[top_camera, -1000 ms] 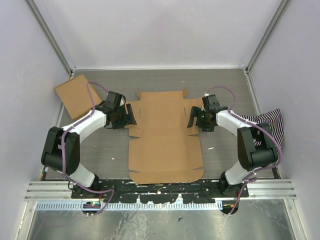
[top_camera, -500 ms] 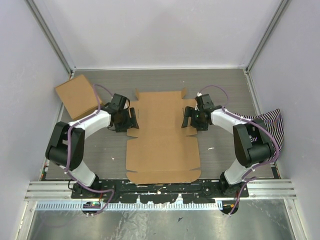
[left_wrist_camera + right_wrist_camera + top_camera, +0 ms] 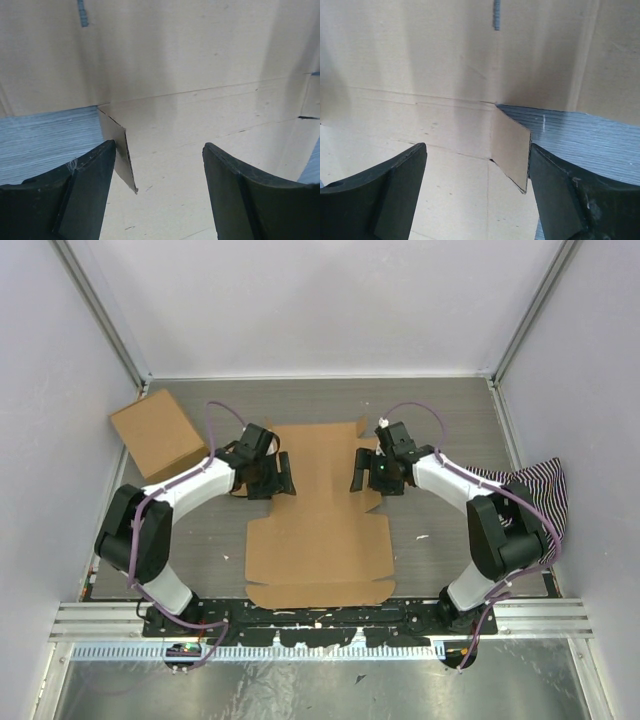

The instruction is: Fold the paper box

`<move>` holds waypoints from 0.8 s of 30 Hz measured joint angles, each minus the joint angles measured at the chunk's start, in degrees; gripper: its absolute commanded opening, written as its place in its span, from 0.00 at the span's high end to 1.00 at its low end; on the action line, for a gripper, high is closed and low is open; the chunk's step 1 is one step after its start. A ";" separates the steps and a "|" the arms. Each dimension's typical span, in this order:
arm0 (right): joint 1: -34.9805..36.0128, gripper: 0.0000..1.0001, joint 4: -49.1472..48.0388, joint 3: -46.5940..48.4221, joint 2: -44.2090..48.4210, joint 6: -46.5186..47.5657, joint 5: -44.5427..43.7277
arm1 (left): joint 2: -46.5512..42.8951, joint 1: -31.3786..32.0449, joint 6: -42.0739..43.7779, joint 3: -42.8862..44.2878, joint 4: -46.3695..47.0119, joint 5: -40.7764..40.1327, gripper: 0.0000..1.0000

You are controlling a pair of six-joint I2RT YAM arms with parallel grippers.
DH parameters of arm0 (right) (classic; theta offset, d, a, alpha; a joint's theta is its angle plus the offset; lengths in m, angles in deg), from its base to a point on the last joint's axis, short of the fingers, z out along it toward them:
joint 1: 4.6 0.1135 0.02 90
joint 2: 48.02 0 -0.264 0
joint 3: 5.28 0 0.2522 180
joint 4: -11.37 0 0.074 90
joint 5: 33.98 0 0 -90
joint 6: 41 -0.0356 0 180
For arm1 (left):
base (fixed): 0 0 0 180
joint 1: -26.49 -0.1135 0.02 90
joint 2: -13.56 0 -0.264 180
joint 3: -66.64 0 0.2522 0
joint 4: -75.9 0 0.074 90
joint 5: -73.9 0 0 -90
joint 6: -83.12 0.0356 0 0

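The paper box (image 3: 320, 510) lies as a mostly flat brown die-cut sheet in the middle of the table. My left gripper (image 3: 284, 474) is open at its left side flap. In the left wrist view the left gripper (image 3: 159, 192) straddles the panel, and a small raised tab (image 3: 120, 155) stands against my left finger. My right gripper (image 3: 357, 470) is open at the right side flap. In the right wrist view the right gripper (image 3: 477, 195) straddles the panel, and a raised tab (image 3: 512, 147) stands against my right finger. Both side flaps still lie flat.
A squarish brown carton (image 3: 158, 433) lies at the back left by the wall. A striped cloth (image 3: 535, 485) lies at the right wall. The grey slatted table (image 3: 450, 410) is enclosed by walls on three sides.
Both grippers have moved inward toward the middle of the sheet, while the side flaps stay flat. The sheet looks narrower at its waist.
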 measured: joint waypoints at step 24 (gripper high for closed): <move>9.05 0.19 1.66 8.13 -11.23 -3.19 -2.78 | 8.68 2.03 -3.28 3.23 2.32 1.38 0.24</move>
